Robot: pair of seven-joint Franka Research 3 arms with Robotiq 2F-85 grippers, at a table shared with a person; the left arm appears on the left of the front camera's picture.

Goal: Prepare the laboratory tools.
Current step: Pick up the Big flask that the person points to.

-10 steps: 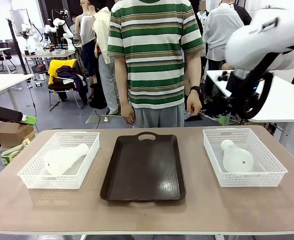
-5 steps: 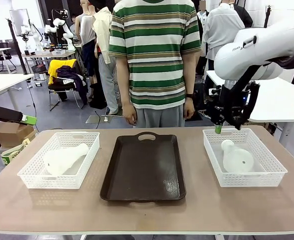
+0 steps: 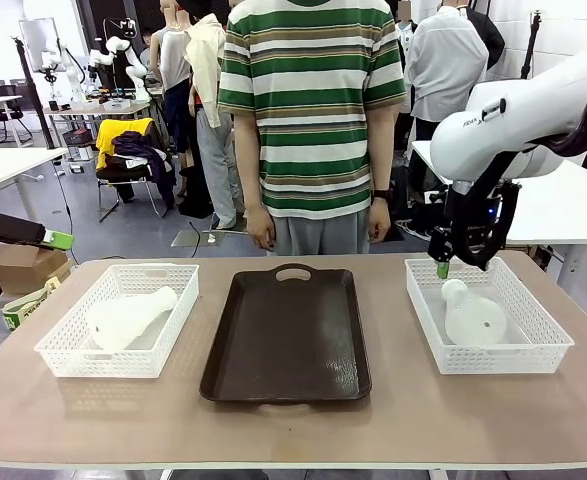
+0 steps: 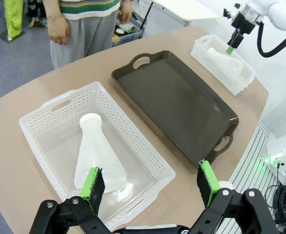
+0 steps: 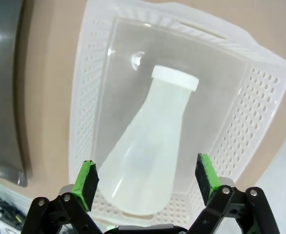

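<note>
Your right gripper [image 3: 457,264] has swung down over the right basket [image 3: 494,363], jaws wide and empty above its flask [image 3: 471,319], grasp coming

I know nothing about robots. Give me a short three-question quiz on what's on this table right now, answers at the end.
1. True or false: the dark tray is bare.
2. What lies in the left basket and the right basket?
3. The right gripper, jaws open, hangs over: A the tray; B the left basket; C the right basket.
Key: 1 true. 2 The left flask and the right flask, each on its side. 3 C.
</note>
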